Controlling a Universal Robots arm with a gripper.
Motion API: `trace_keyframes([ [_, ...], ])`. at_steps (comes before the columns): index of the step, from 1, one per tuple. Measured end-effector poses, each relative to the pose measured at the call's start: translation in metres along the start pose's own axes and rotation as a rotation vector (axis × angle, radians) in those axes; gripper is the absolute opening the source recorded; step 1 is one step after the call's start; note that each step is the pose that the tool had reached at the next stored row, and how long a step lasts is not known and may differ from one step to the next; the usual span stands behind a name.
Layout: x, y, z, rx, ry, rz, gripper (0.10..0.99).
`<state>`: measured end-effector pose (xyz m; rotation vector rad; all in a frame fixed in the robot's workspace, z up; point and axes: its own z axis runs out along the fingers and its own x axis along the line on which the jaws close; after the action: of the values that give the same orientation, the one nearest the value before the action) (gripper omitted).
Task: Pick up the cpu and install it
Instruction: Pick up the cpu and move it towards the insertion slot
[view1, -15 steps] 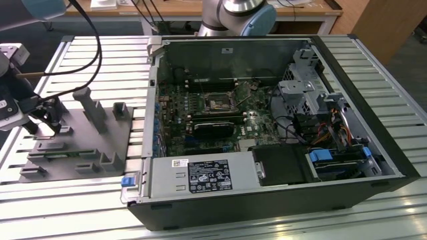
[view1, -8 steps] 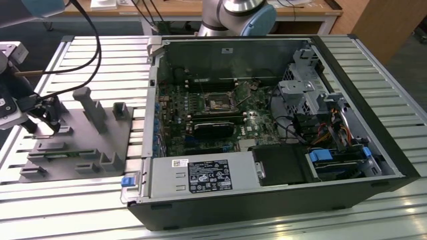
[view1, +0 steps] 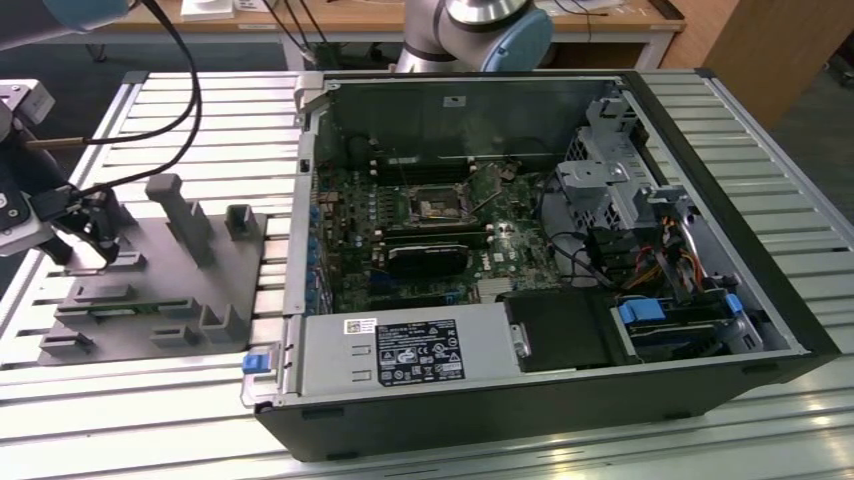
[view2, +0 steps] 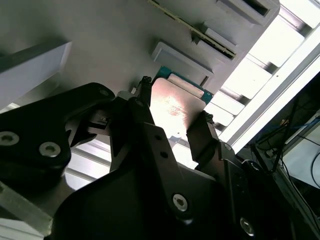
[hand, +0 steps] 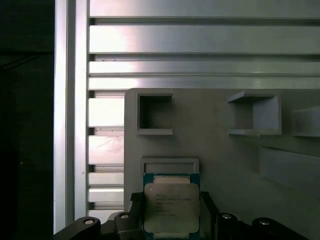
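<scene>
In both wrist views the cpu (hand: 171, 200) (view2: 170, 107), a flat square chip with a silvery lid and a green edge, sits between my gripper's two black fingers. The gripper (hand: 171, 212) (view2: 175, 106) is shut on it, one finger against each side edge. It is just by a shallow square pocket (hand: 170, 165) of the grey fixture plate (hand: 215, 155); whether it rests on the plate or hangs just above it, I cannot tell. In the exterior view the gripper (view1: 78, 238) is at the far left, over the plate (view1: 147, 300). The motherboard's dark square socket (view1: 438, 205) lies inside the open computer case (view1: 534, 420).
Grey posts (view1: 180, 215) and small blocks (view1: 238, 222) stand up from the fixture plate beside the gripper. Black cables (view1: 174, 90) hang from the arm above it. The case walls, a drive cage (view1: 614, 190) and a black block (view1: 427, 260) surround the socket. Everything stands on a ribbed aluminium table (view1: 174, 400).
</scene>
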<state>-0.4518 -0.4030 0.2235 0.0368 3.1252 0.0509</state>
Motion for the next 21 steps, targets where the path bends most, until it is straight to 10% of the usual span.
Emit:
trace_keyframes([
  [21,-0.0002,0.0003,-0.0086,-0.001,-0.0003,0.0,0.537],
])
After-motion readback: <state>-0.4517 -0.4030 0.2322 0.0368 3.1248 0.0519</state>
